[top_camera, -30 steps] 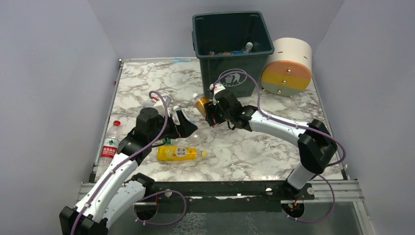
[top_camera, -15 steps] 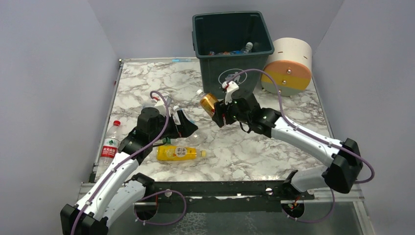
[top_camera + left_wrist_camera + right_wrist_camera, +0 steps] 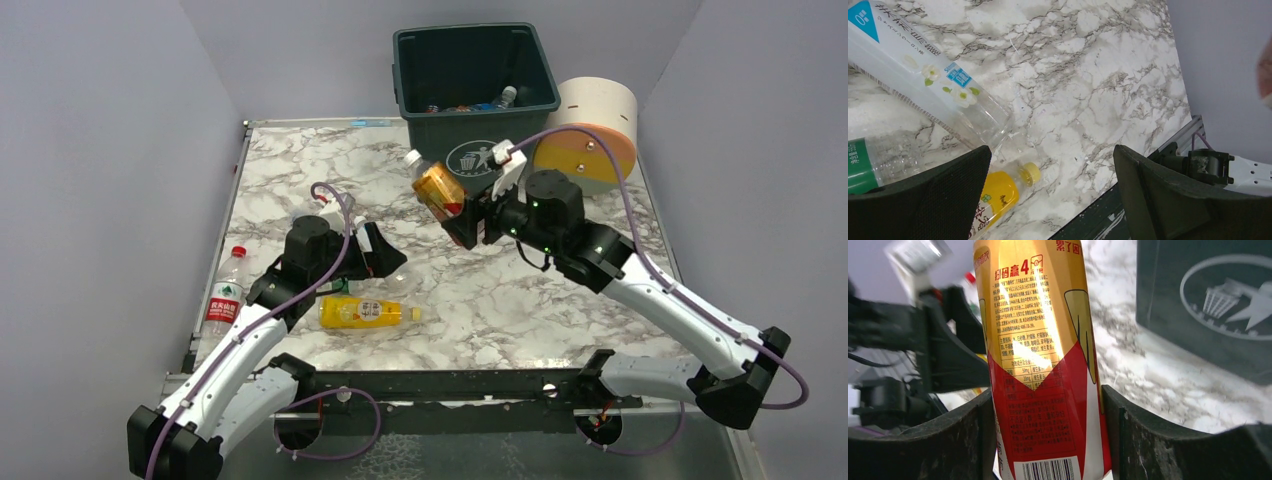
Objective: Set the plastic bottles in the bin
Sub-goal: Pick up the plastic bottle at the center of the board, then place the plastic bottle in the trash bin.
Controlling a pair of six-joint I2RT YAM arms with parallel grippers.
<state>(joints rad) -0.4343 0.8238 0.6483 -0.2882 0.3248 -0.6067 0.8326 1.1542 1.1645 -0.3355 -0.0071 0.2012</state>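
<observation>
My right gripper (image 3: 466,215) is shut on the red-and-gold bottle (image 3: 436,188) and holds it tilted above the table, in front of the dark green bin (image 3: 476,105). The bottle fills the right wrist view (image 3: 1040,355) between the fingers (image 3: 1143,435). Several bottles lie inside the bin (image 3: 505,97). My left gripper (image 3: 385,255) is open and empty above the table, over the yellow-orange bottle (image 3: 362,313). In the left wrist view (image 3: 1050,200) that bottle (image 3: 998,197), a clear bottle with a white-and-blue label (image 3: 928,80) and one with a green label (image 3: 878,160) lie on the marble.
A clear bottle with a red cap (image 3: 224,293) lies at the table's left edge. A cream-and-orange cylinder (image 3: 590,135) lies right of the bin. The bin's front wall (image 3: 1208,305) with its white symbol is close in the right wrist view.
My right gripper has lifted the red-and-gold bottle up and toward the bin, and the right arm has stretched out. The left arm has hardly moved.
</observation>
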